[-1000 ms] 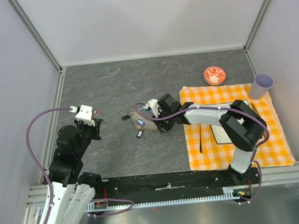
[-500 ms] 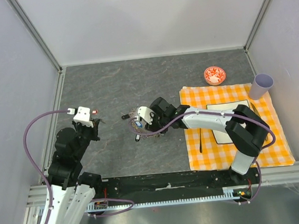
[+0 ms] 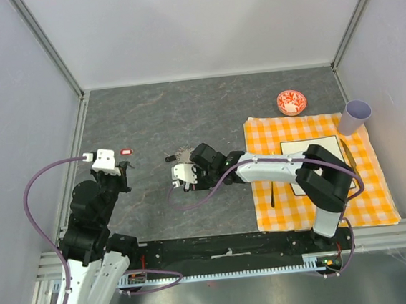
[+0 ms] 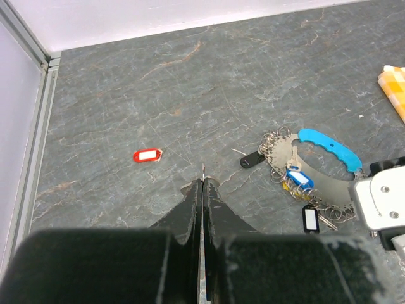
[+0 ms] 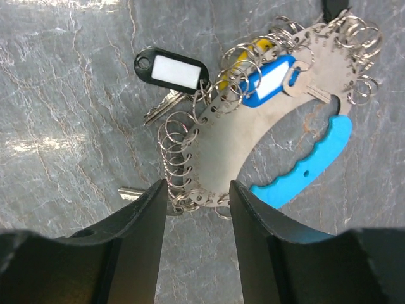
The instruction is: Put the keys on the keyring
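Surface: dark grey stone-look table [image 3: 220,107], matte, with light veins. Room: plain pale walls [image 3: 198,23] on three sides, aluminium frame posts [image 3: 45,45] running up from the far corners, black rail [image 3: 227,254] along the near edge carrying both arm bases.

Keyring [image 5: 253,136] lies flat on bare table, about centre, left of the orange checked cloth [image 3: 379,192]. It's a crescent metal plate with small split rings along one edge and a cyan grip [image 5: 313,164] on the other. Blue key [image 5: 269,79] and black-and-white key [image 5: 171,68] hang on its rings. Something yellow sits under the blue one, can't tell what. Black key [image 4: 251,160] is right at one end of the crescent; on a ring or just beside it, can't tell.

Right gripper [image 5: 197,187]: fingers spread, straddling the other tip of the crescent, rings between them. Contact unclear.

Left gripper [image 4: 202,190]: fingers pressed together, over bare table, well apart from the keyring. Red tag [image 4: 146,155] lies on the table near it.

On the cloth: black fork [image 3: 272,188], white plate [image 3: 300,148] partly under the right arm, lilac cup [image 3: 356,116] at the far right corner. Red-and-white bowl [image 3: 291,102] is on bare table just beyond the cloth.
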`<action>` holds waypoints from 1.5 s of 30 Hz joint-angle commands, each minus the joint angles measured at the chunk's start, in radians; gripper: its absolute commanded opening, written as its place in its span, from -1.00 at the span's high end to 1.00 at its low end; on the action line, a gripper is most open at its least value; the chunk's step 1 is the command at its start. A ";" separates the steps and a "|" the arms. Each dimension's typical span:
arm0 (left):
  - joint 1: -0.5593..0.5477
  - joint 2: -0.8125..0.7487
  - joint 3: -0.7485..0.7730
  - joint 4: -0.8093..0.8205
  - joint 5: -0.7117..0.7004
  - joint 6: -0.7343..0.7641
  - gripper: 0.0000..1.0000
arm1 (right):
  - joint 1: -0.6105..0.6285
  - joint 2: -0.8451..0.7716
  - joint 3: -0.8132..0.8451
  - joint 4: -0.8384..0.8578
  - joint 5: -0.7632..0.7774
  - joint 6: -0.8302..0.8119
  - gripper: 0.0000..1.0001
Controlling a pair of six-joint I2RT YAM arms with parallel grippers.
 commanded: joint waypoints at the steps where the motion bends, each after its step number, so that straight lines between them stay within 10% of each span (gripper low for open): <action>1: 0.000 -0.006 -0.003 0.032 -0.024 -0.030 0.96 | 0.026 0.047 0.055 0.009 0.018 -0.068 -0.05; 12: -0.001 -0.010 -0.006 0.041 -0.032 -0.030 0.96 | 0.073 0.161 0.089 0.046 0.100 -0.108 -0.04; 21: -0.001 -0.012 -0.006 0.039 -0.029 -0.028 0.96 | 0.075 0.094 0.058 0.153 0.104 -0.035 1.00; 45: 0.000 -0.024 -0.008 0.041 -0.009 -0.028 0.96 | -0.089 -0.092 -0.201 0.304 -0.116 0.625 0.99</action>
